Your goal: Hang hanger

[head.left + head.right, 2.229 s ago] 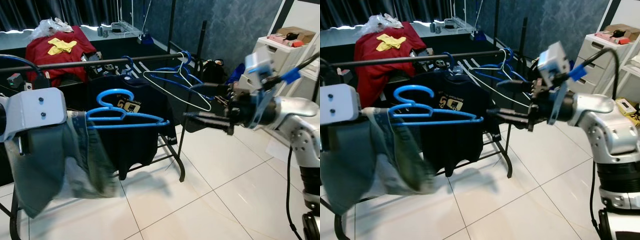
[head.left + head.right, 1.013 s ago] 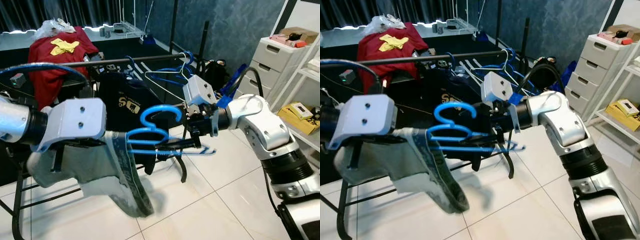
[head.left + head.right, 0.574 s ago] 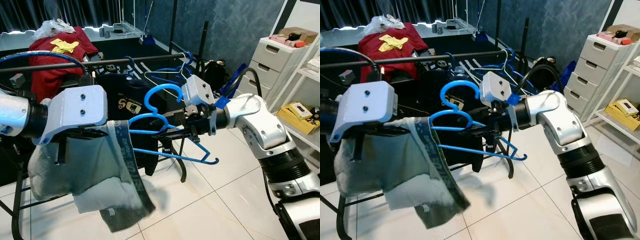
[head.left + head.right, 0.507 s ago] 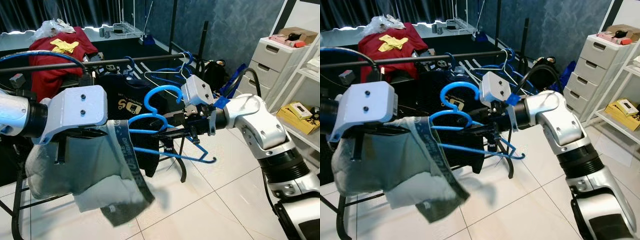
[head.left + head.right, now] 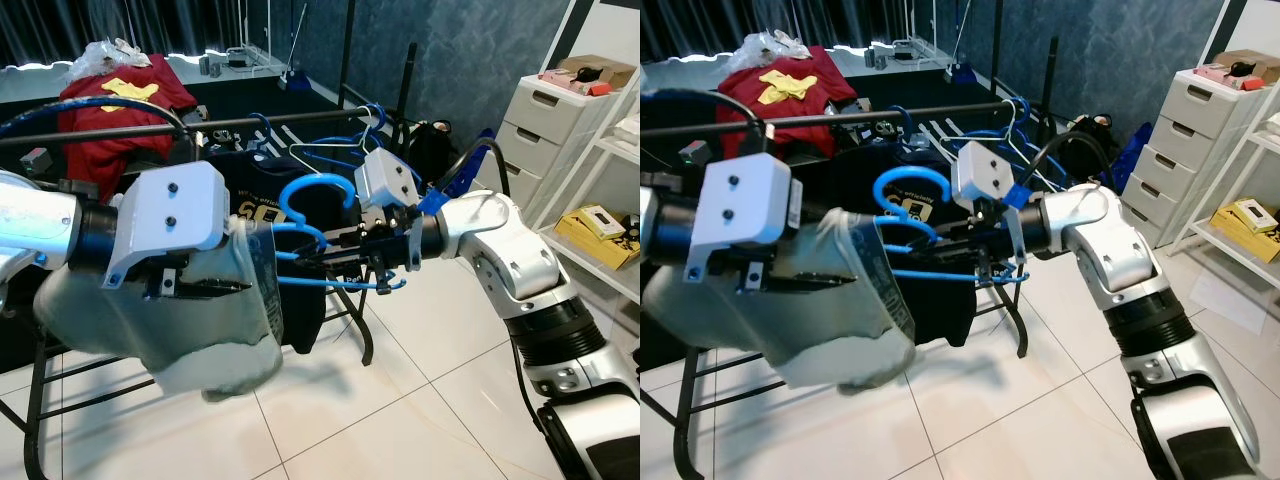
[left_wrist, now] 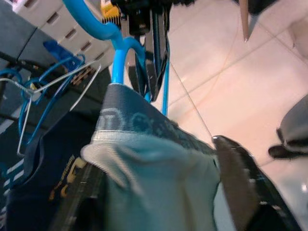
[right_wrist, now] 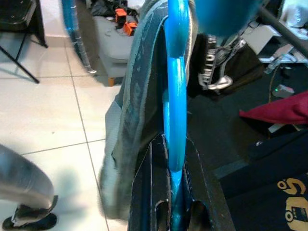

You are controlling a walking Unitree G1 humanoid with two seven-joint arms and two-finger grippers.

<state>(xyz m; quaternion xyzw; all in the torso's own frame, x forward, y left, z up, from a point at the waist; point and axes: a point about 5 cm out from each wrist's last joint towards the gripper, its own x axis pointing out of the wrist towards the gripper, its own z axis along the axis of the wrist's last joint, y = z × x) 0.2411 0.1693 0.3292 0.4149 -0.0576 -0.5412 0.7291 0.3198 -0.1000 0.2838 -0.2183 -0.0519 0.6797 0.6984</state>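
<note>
Left eye view: the right tool (image 5: pixel 312 256) is gripping the blue hanger (image 5: pixel 318 222), its fingers closed on the upper part of the frame, with the hook curling up above them. The hanger's long axis is running across the view, from the right tool toward the left tool (image 5: pixel 215 287), which is carrying the grey garment (image 5: pixel 170 320); whether its fingers are closed on the cloth I cannot tell here. The rail (image 5: pixel 200 127) is lying behind and above the hook, so the hook would have to go up and away from the robot. The right arm is the nearer one to the rail.

Right eye view: the hanger is sitting between the two tools, one end tucked into the garment's waistband (image 5: pixel 883 262). The black shirt (image 5: pixel 930 290) on the rail is showing a yellow print, too small to read.

Left wrist view: the waistband is lying between the left fingers (image 6: pixel 236 178), which are standing apart around it; woven lettering is blurred.

Right wrist view: the right fingers (image 7: pixel 155 192) are pinching the blue bar. "OTTO" is reading on a black strap (image 7: pixel 211 65).
</note>
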